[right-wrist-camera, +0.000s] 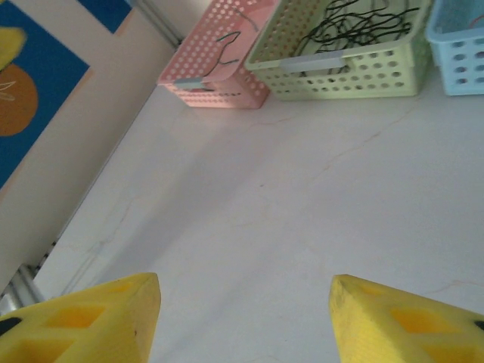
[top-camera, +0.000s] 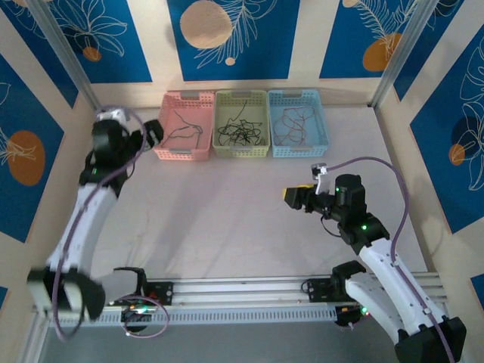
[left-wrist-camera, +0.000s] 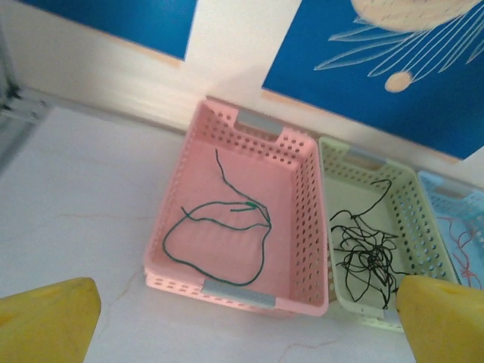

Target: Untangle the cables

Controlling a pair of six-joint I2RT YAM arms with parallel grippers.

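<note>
Yellow fingertips [left-wrist-camera: 49,321] of L gripper [left-wrist-camera: 246,321] spread wide, empty, above pink basket [left-wrist-camera: 308,215]; R gripper [right-wrist-camera: 242,318] open, empty too. Top-centre baskets hold green cable [left-wrist-camera: 243,208], black cables [left-wrist-camera: 367,257], red cables [top-camera: 295,125], sorted by colour, prob. to stop retangling.

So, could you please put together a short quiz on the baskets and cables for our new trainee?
1. Which basket holds the black tangle? A pink, B green, C blue.
2. True or false: the pink basket stands between the other two.
3. What colour are the cables in the blue basket?

Key:
1. B, the green basket.
2. False. The green basket is in the middle, and the pink basket is leftmost in the top view.
3. Reddish.
</note>
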